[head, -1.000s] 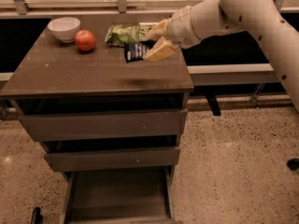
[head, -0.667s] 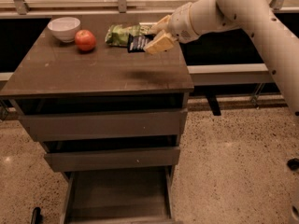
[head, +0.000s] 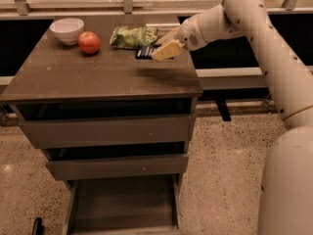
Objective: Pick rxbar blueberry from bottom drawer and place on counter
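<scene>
Over the table (head: 98,80), at its back-right corner, hangs my gripper (head: 159,50); rxbar blueberry (head: 144,52) is just to its left; clamped or released, I cannot tell.

Smooth cream plastic claw (head: 158,54) above glossy dark counter (head: 98,77), beside crinkly green bag (head: 133,35)

White arm (head: 274,58) outstretched leftward, gripper (head: 157,54) at its tip, angled slightly downward.
</scene>
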